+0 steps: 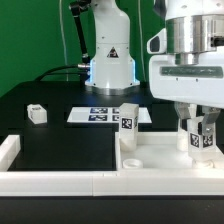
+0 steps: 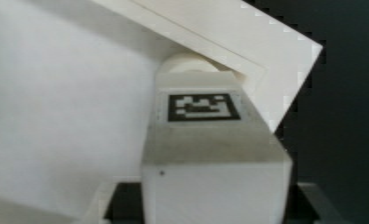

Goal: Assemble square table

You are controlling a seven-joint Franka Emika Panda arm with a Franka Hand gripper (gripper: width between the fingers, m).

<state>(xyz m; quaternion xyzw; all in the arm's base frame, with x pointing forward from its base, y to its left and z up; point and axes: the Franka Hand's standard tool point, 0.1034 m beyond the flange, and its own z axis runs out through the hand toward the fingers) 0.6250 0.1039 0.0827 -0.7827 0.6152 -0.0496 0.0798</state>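
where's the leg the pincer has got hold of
On the exterior view's right, the leg is upright in the pincer, over that end of the white table top; another leg stands at its other end.

Desk (image 1: 60, 140): showing plain black all over.
Square top (image 1: 150, 165): showing plain white, rim and floor alike.
Standing leg (image 1: 129, 117): showing white, wearing a black-and-white square tag.
Small leg (image 1: 37, 114): showing white, carrying a small dark tag.
Gripped leg (image 2: 207, 160): showing white, bearing a black tag with white blocky marks inside a white margin.
Hand (image 1: 200, 145): showing a white housing, with fingers (image 2: 316, 205) looking dark.
Marker board (image 1: 100, 115): showing white, carrying black-and-white tags.
Border walls (image 1: 20, 150): showing plain white.
Arm base (image 1: 110, 60): showing white, glowing blue at its foot.
Backdrop (image 1: 30, 40): showing green.
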